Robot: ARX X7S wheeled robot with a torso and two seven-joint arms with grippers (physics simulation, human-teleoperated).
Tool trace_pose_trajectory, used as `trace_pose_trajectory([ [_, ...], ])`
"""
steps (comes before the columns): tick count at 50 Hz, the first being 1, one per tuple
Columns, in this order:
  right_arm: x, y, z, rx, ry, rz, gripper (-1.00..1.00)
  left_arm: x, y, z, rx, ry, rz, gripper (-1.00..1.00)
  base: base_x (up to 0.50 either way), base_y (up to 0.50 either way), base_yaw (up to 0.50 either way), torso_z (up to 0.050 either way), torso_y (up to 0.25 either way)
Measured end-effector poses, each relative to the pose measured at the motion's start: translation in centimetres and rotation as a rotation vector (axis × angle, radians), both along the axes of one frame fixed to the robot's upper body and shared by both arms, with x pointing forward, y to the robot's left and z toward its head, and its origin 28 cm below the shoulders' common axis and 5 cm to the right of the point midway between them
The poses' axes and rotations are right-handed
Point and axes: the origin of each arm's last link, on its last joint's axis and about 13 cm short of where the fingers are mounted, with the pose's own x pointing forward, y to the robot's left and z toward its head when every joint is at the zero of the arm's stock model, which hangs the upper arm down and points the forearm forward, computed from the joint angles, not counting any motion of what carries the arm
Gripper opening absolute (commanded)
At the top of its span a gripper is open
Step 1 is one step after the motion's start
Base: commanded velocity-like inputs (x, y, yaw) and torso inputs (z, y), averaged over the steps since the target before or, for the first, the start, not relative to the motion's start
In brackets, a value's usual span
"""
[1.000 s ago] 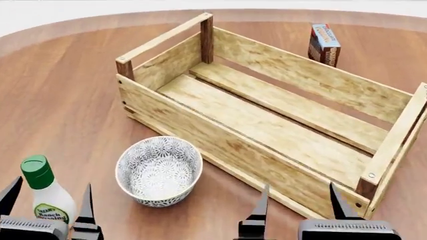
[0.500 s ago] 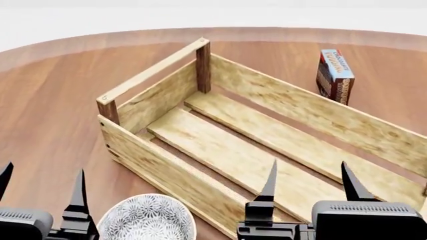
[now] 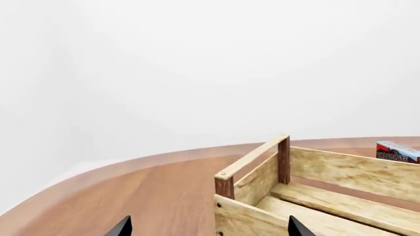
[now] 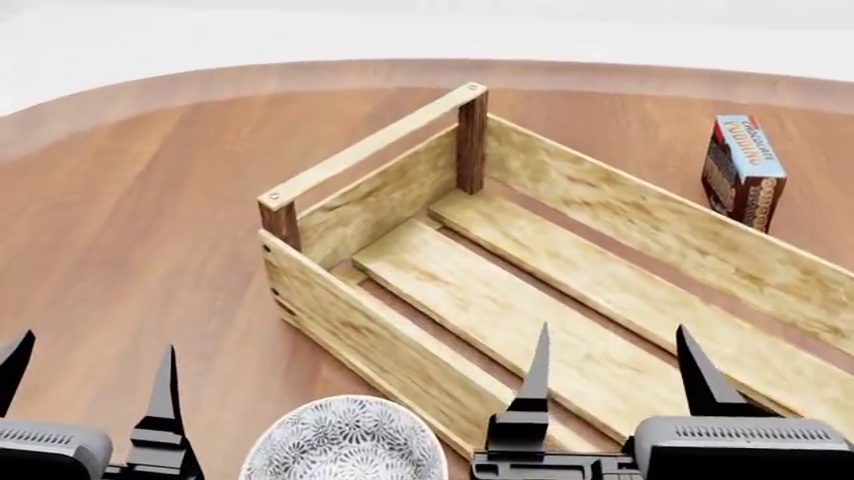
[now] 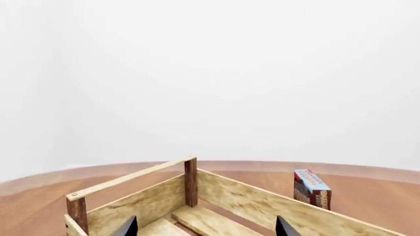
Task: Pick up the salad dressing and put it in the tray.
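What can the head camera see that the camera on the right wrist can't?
Only the head view shows the white patterned bowl, at its bottom edge, and both open grippers, left and right. The right wrist view shows more of the pale wall behind the table. Both show the tray, the pudding box beyond it and the wooden table. Neither shows the salad dressing.

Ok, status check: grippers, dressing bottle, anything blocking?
Left gripper open, empty. Right gripper open, empty, above the crate. Salad dressing out of view. Patterned bowl between the grippers.
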Motion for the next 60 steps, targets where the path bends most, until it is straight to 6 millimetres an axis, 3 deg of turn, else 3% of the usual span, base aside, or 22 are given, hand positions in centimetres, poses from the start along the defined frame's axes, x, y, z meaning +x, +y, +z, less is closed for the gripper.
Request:
trace_pose_trajectory([
  [60, -0.55, 0.30, -0.53, 0.016, 0.016, 0.084, 1.00, -0.19, -0.05, -0.34, -0.006, 0.012, -0.012, 1.00, 0.00, 0.00, 0.50, 0.000, 0.000],
])
